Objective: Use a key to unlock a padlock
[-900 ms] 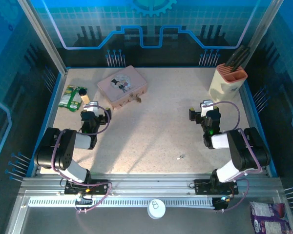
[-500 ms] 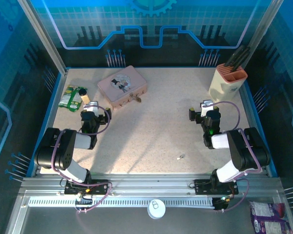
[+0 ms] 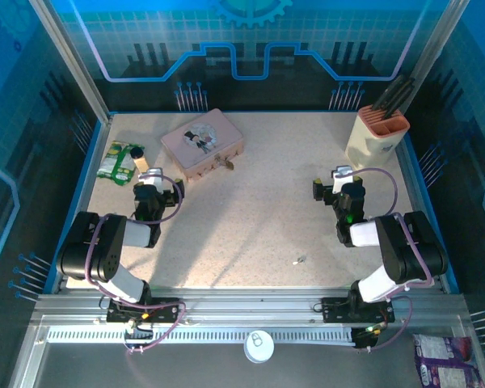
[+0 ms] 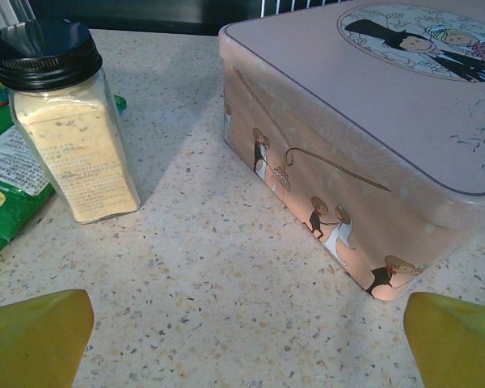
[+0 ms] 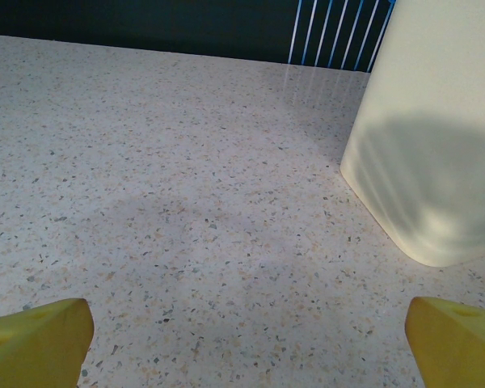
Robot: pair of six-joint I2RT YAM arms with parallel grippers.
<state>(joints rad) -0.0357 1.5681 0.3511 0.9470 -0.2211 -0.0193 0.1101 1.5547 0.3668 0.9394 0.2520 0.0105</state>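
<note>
left gripper point(image 4: 244, 339) and right gripper point(image 5: 244, 339) both spread wide, empty. brass padlock point(image 3: 225, 164) sits at the front edge of the pink tin point(image 3: 200, 142), seemingly latching it; tiny key point(image 3: 299, 261) lies loose on the table point(image 3: 250, 214), nearer the right gripper.

Padlock point(image 3: 225, 164) beside tin point(image 3: 202, 143), key point(image 3: 299, 261) apart

A pink tin point(image 4: 364, 121) sits just ahead and right of the left claw point(image 4: 245, 338); a black-lidded spice jar point(image 4: 69, 137) stands ahead-left, beside a green packet point(image 4: 4, 190). A cream holder point(image 5: 436, 129) stands ahead-right of the right claw point(image 5: 245, 338).
</note>
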